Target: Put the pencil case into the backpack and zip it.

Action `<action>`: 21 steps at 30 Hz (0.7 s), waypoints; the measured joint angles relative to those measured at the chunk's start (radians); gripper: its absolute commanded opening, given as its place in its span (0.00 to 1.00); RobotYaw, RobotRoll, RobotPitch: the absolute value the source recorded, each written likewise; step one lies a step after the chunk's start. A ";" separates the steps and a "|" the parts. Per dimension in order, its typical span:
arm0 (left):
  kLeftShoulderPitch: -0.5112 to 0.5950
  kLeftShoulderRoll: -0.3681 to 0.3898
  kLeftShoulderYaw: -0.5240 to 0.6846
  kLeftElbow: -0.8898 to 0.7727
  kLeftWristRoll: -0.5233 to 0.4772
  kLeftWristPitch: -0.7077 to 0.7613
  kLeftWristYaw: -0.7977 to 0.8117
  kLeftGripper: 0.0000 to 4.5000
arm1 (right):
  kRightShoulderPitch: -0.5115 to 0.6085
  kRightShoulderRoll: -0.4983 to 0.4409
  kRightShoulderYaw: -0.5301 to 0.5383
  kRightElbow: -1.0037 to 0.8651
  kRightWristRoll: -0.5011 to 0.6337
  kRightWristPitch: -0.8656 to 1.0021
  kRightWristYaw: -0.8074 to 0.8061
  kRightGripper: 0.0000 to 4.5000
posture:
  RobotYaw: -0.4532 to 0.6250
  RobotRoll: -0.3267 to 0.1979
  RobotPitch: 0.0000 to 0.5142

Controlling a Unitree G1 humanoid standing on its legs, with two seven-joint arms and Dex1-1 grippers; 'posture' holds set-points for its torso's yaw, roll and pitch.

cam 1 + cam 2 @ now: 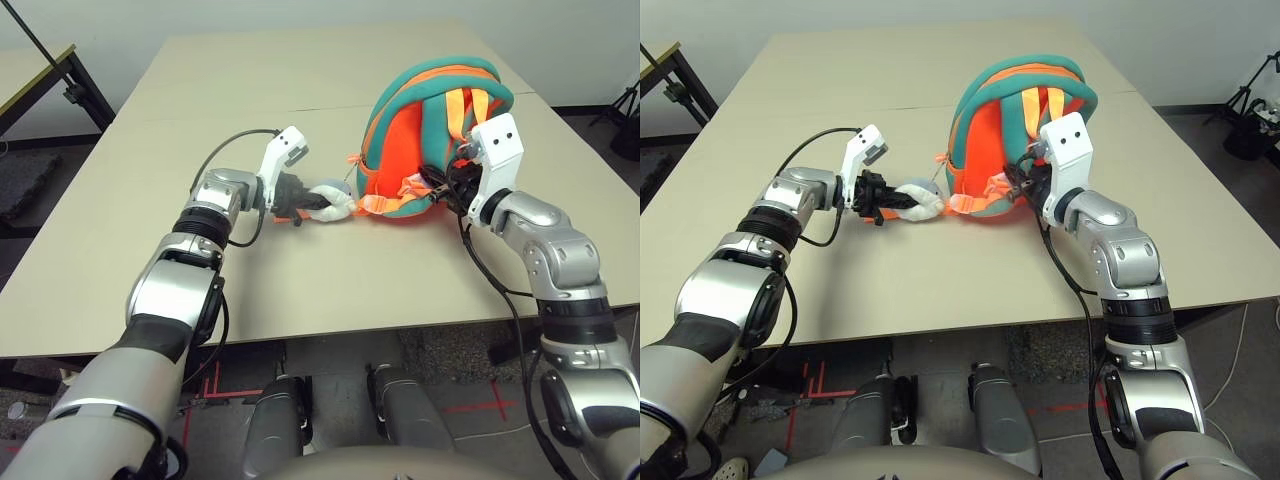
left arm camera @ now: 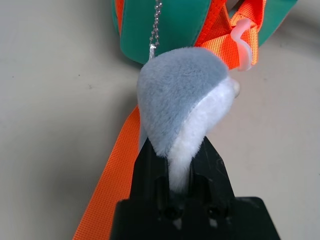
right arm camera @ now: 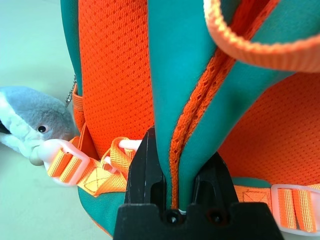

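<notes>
A small orange fabric backpack (image 1: 425,140) with teal trim stands upright on a wide beige table (image 1: 300,90), slightly toward the robot's right of the table's middle, its mesh back panel and orange straps facing the robot. A grey and white plush charm (image 1: 330,200) lies on the tabletop just beside the backpack's lower corner on the robot's left, joined to the bag by a short silver bead chain (image 2: 155,27). The left gripper (image 1: 297,203) reaches in low over the table from the left, and its two black fingers (image 2: 150,170) are clamped on the white underside of the plush charm, which bulges out past the fingertips toward the bag; a loose orange webbing strap (image 2: 107,190) runs along the table under it. The right gripper (image 1: 452,180) is in front of the middle of the backpack's back panel. Its two black fingers (image 3: 142,170) are pinched on the teal shoulder straps, with an orange stitched seam running straight up from between them. White plastic strap buckles (image 3: 62,162) hang near the bag's base, close beside these fingers.
</notes>
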 measured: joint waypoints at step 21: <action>0.098 0.112 0.126 -0.382 -0.111 0.260 0.008 1.00 | -0.018 -0.061 0.009 -0.042 0.050 0.109 0.098 1.00 | 0.23 0.62 0.15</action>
